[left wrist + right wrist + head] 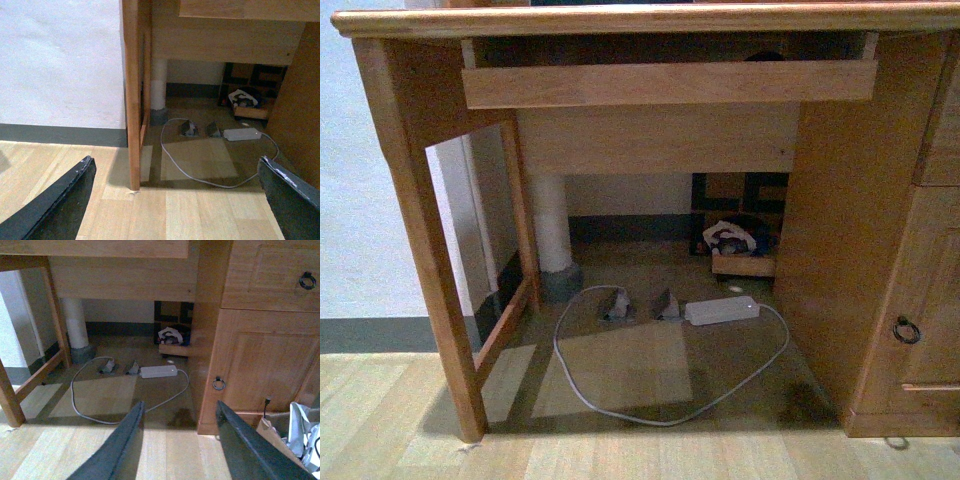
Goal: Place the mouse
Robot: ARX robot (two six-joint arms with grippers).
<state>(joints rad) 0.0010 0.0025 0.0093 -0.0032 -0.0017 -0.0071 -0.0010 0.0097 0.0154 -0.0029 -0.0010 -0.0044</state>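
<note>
Only the rounded top of the mouse (pixel 763 56) is seen in the front view, as a small dark hump rising behind the front board of the pull-out tray (pixel 670 84), toward the tray's right end; its underside and exact seating are hidden by that board, and it is not seen in either wrist view. The tray is mounted directly under the top of the wooden desk (pixel 620 20). On the floor beneath the desk, a white power brick (pixel 722 309) is noted lying flat, with a grey cable (pixel 620 405) looped from it in a wide curve across the floor. Two small grey wedge-shaped items (pixel 616 303) are recorded just to the left of the brick, side by side and apart from each other. A low wooden box (pixel 745 264) holding crumpled cloth is observed further back, against the rear wall. A cupboard door with a ring handle (pixel 906 329) is noted on the desk's right pedestal. Neither arm is seen in the front view. The left gripper (pixel 175 161) is observed low over the floorboards before the desk's left leg, fingers spread wide and nothing held. The right gripper (pixel 180 405) is likewise recorded with fingers parted and empty, facing the pedestal and well apart from the mouse.
</note>
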